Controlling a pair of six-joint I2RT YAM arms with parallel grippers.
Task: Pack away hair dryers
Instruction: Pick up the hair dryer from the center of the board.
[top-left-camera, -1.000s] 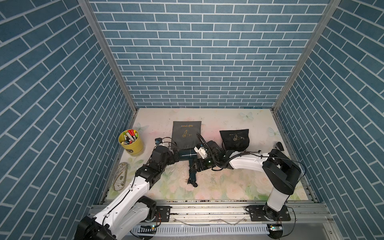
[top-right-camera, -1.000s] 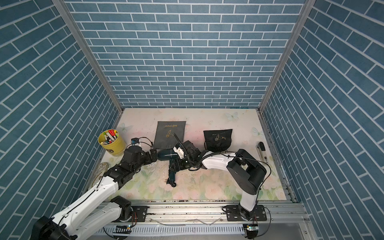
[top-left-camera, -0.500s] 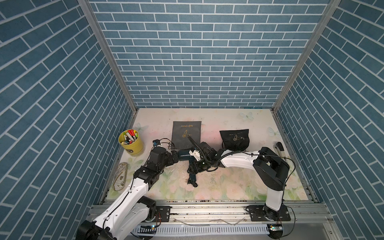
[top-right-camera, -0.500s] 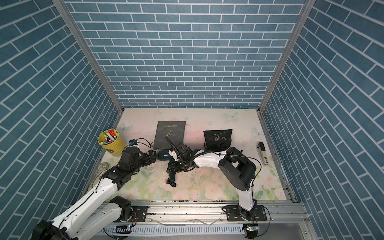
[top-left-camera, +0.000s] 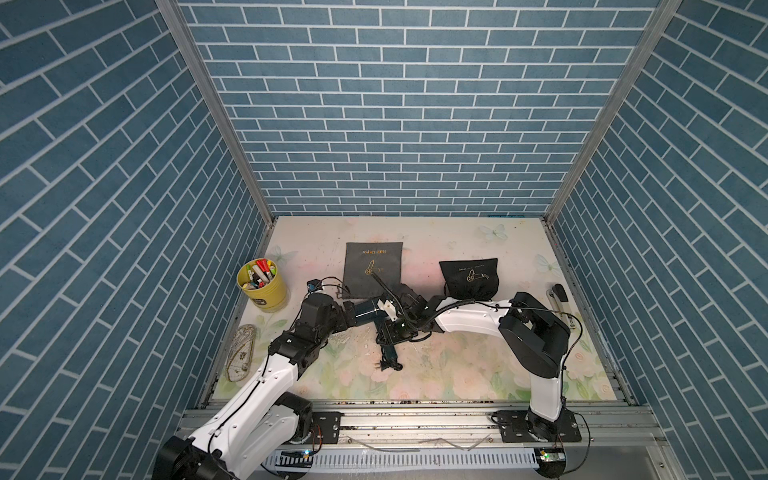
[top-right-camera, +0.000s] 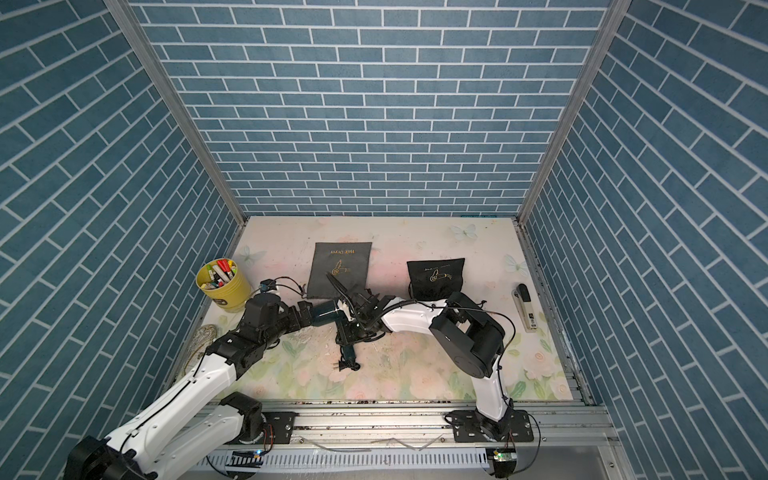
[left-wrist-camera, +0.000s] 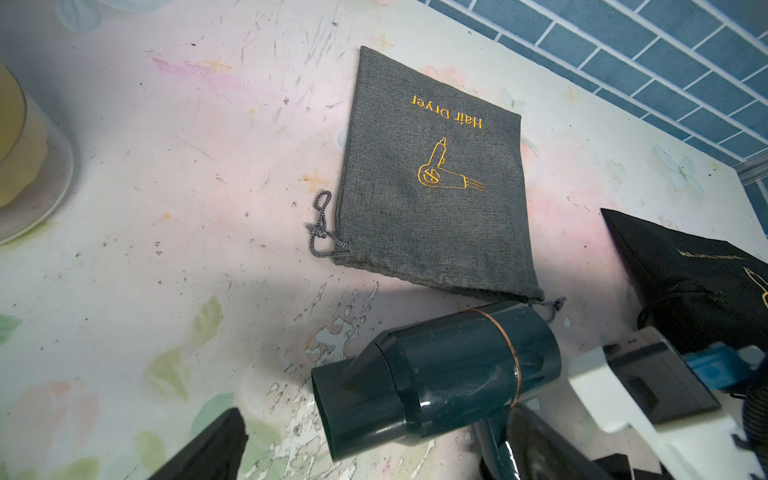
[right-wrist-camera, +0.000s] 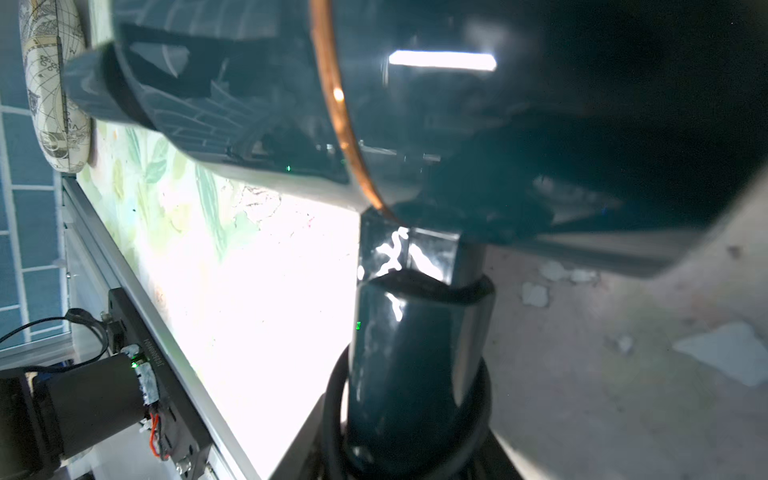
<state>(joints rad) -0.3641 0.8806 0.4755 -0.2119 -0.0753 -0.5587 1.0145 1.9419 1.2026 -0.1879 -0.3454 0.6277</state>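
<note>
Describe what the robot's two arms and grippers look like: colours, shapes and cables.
Both the left arm and right arm have white link shells between bulky black joint housings. Thin black cables run along them; a ribbed black hose loops at the right wrist. The left gripper and right gripper are black.

Apparently one hair dryer (top-left-camera: 368, 312), two pouches (top-left-camera: 374, 266) (top-left-camera: 469, 278).

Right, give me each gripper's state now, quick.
Left gripper: open, at the nozzle of the dark teal plastic hair dryer, gripping nothing.
Right gripper: at that dryer's handle; open or shut cannot be told.
</note>
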